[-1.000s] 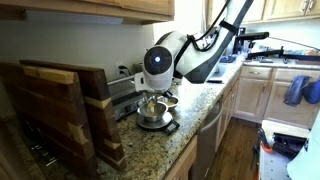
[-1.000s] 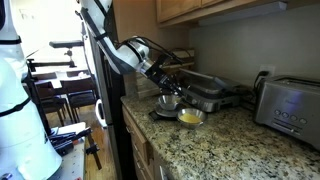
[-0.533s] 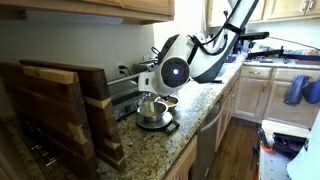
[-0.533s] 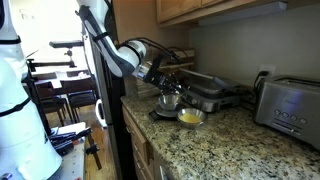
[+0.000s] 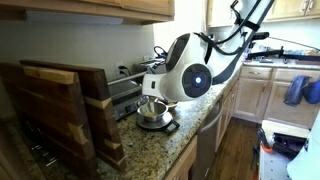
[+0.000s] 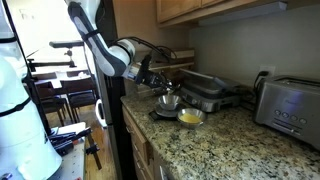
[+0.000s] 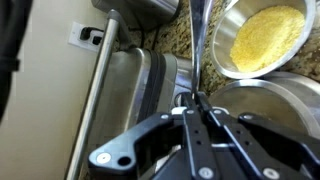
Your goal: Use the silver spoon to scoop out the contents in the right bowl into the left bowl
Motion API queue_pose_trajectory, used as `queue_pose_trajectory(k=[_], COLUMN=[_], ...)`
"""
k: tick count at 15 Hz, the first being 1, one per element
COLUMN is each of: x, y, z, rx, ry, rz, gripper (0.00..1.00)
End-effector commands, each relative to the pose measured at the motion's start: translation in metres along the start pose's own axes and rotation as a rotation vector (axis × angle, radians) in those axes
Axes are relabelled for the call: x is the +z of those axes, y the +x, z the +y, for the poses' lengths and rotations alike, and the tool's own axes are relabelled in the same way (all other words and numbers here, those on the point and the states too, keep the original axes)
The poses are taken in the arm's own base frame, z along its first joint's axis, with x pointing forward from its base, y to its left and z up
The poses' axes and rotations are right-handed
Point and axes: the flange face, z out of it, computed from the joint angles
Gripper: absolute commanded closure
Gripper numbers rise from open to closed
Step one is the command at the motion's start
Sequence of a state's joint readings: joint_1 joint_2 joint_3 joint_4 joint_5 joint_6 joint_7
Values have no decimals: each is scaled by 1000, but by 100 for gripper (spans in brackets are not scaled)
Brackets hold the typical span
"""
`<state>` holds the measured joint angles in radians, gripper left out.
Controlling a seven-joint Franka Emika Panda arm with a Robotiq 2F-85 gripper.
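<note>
In the wrist view my gripper (image 7: 196,98) is shut on the thin handle of the silver spoon (image 7: 198,40), which runs straight up and out of the frame; its scoop end is out of view. The right bowl (image 7: 232,62), small and shallow, holds the yellow-tan contents (image 7: 268,36) at the upper right. The left bowl (image 7: 275,100), larger and shiny steel, lies just right of my fingers. In an exterior view my gripper (image 6: 160,84) hovers at the left bowl (image 6: 170,101), with the right bowl (image 6: 190,117) in front of it. The arm's wrist stands over the left bowl (image 5: 152,113).
A metal griddle press (image 6: 208,92) sits behind the bowls, and its lid and handle (image 7: 100,80) fill the left of the wrist view. A toaster (image 6: 290,110) stands further along the granite counter (image 6: 240,150). Wooden boards (image 5: 60,110) stand on the counter near the bowls.
The arm's wrist has swung toward the counter's front edge, and the gripper with the spoon has stayed over the left bowl. The jaws stayed shut.
</note>
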<state>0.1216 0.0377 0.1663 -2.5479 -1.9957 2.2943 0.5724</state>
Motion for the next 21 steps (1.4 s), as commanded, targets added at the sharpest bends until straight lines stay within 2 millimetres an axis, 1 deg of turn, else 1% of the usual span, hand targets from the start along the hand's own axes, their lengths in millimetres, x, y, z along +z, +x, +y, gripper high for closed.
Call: queue_pose_trajectory(k=[1, 2, 6, 9, 11, 15, 19, 21], x=[-36, -40, -45, -40, -30, -5, 27, 48], y=[-13, -14, -17, -19, -26, -51, -88, -112], z=[-4, -4, -4, -1, 6, 29, 58, 71], rx=[21, 31, 62, 64, 97, 189, 322, 416], ry=[-90, -118, -191, -178, -143, -60, 29, 79], rz=[-11, -18, -86, -126, -149, -199, -249, -288], gripper=[97, 97, 97, 97, 97, 97, 97, 97])
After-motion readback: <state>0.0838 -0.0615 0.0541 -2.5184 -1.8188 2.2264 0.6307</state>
